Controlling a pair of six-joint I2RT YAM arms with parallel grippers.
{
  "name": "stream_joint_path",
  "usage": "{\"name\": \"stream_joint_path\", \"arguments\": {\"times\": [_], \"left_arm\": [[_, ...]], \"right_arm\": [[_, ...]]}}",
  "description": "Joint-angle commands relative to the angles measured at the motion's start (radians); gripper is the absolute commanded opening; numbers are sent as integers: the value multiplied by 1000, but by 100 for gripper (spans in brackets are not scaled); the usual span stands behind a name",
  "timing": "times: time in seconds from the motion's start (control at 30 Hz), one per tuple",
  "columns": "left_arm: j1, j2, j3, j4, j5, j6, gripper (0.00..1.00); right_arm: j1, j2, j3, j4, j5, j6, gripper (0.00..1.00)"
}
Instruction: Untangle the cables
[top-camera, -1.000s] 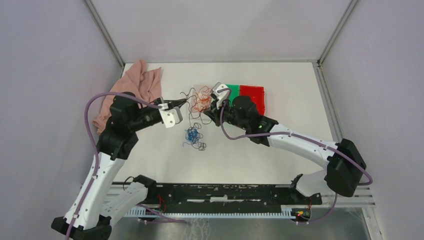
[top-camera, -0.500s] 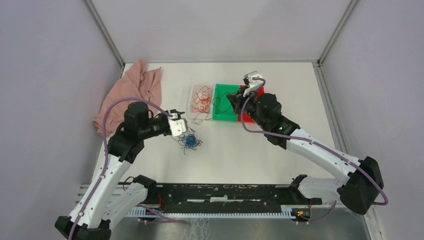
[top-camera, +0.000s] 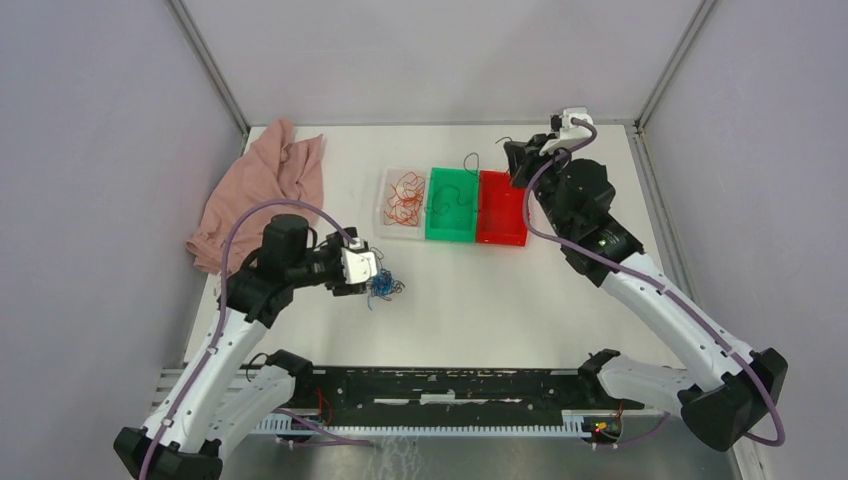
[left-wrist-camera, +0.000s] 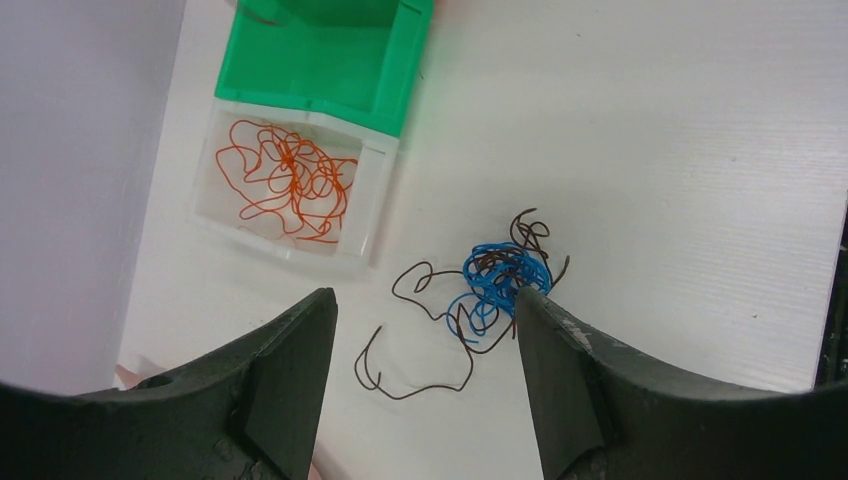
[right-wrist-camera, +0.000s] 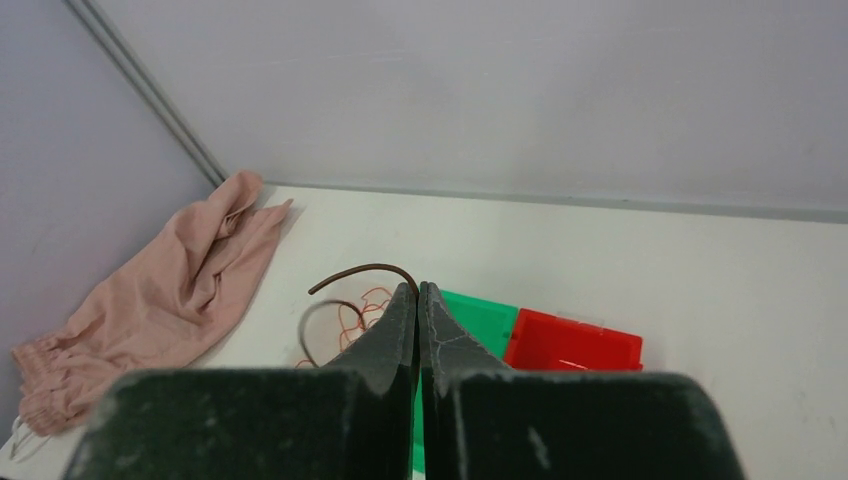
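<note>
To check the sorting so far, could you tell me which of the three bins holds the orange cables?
The clear bin, leftmost in the row next to the green bin; the orange cables lie only in it.

This looks like a robotics lab test cell rather than a home or shop. Plain grey wall panels (top-camera: 90, 150) on metal frame posts (top-camera: 205, 65) box in a bare white worktop (top-camera: 470, 320). The left arm (top-camera: 200, 365) and right arm (top-camera: 665, 315) are bolted to a black rail (top-camera: 440, 385) that seems to carry wiring, too small to be sure.
</note>
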Motion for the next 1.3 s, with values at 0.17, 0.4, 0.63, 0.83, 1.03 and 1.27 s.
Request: {"name": "stream_joint_path", "arguments": {"times": [0.17,0.4,0.63,0.83,1.03,1.27], "left_arm": [[1,17,-62,-29,8,101,73],[2,36,-66,-32,1,101,69],[1,13,-65,-35,1,102,69],[2,-4,-63,-40,-12,106,70],[1,-10,-55,-41,-13,105,72],[1,6,-46,-38,-24,90,73]], "right_arm": [[-39,71,106,-49,130,-129,1],[-79,178,150,-45,121,-160,1],[-133,273,171,-26,124,-187,0],[-176,362,182,-3,112,-181,1],[-186,440,181,-5,140,-216,1],[-185,513,193,-75,124,-225,1]]}}
